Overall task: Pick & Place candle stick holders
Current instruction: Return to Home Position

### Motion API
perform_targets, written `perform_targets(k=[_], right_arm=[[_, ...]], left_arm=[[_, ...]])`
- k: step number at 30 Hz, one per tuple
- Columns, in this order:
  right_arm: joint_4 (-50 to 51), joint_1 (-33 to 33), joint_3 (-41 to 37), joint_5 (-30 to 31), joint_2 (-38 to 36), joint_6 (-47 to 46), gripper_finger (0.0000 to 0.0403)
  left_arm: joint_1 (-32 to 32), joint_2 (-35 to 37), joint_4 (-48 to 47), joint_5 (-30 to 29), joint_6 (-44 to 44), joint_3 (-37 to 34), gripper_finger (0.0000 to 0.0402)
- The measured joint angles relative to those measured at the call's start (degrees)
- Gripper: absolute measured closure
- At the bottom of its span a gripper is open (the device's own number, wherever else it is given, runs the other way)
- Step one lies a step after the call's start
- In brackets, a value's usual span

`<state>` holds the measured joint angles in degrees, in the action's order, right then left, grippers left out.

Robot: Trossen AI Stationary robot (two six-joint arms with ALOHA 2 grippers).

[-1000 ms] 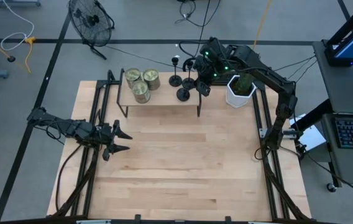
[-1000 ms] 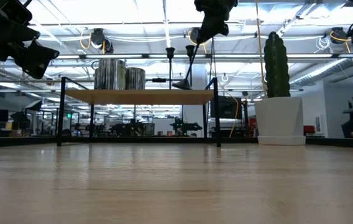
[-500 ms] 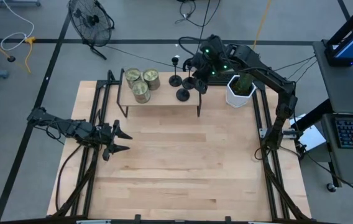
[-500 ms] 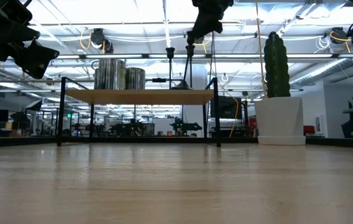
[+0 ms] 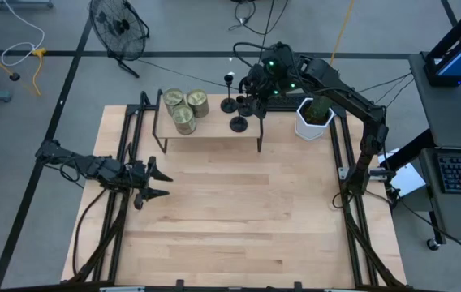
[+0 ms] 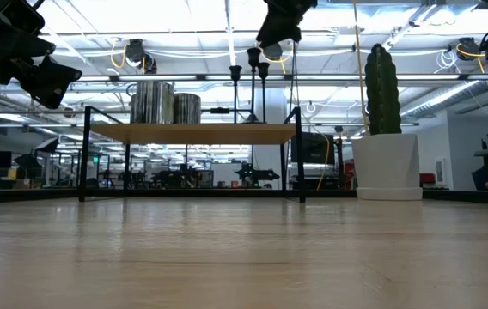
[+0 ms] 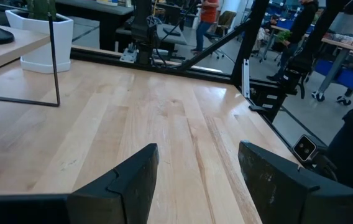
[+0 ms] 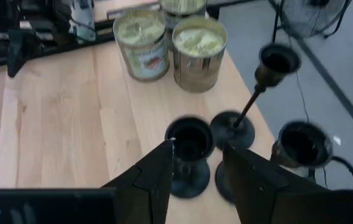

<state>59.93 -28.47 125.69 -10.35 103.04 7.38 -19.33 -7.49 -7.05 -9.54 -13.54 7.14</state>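
Note:
Three black candle stick holders stand upright on their disc bases at the right end of a small raised wooden shelf [image 5: 214, 130]. My right gripper [image 8: 196, 163] hovers open above the nearest holder [image 8: 190, 138], its fingers on either side of the cup top; that holder's base [image 5: 239, 123] rests on the shelf. The other two holders [image 8: 279, 62] [image 8: 301, 144] stand just beyond it. In the low view the three stems [image 6: 254, 86] rise below my right gripper [image 6: 268, 39]. My left gripper [image 7: 195, 180] waits open at the table's left edge [image 5: 153, 182].
Three metal cans [image 5: 184, 109] with greenish-yellow tops stand on the shelf's left half. A white pot with a cactus [image 5: 314, 118] stands on the table right of the shelf. Bare wooden tabletop [image 5: 239, 211] stretches toward the near edge. People move in the room behind.
My right gripper has let go of the nearest holder, tipped upward and drawn back a little toward the far edge. The holder leaned under the gripper a second ago; now it stands upright on the shelf.

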Motion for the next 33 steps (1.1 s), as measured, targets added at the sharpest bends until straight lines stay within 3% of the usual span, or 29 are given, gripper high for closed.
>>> perform_targets(k=[14,18,24,33], right_arm=[[-4.4,0.8,0.0,0.0,-3.8,2.4,0.0284],[-3.9,1.6,0.0,-0.1,-5.8,2.4,0.0315],[-2.4,3.1,0.0,-0.1,-9.0,2.5,0.0395],[-2.4,6.2,-4.8,2.6,-15.7,-2.5,0.0400]], left_arm=[[0.0,0.0,0.0,0.0,-0.5,0.0,0.0169],[0.0,0.0,0.0,0.0,-0.6,0.0,0.0169],[0.0,0.0,0.2,0.0,-0.6,0.0,0.0169],[0.0,0.0,1.6,-0.6,-0.5,0.0,0.0169]])
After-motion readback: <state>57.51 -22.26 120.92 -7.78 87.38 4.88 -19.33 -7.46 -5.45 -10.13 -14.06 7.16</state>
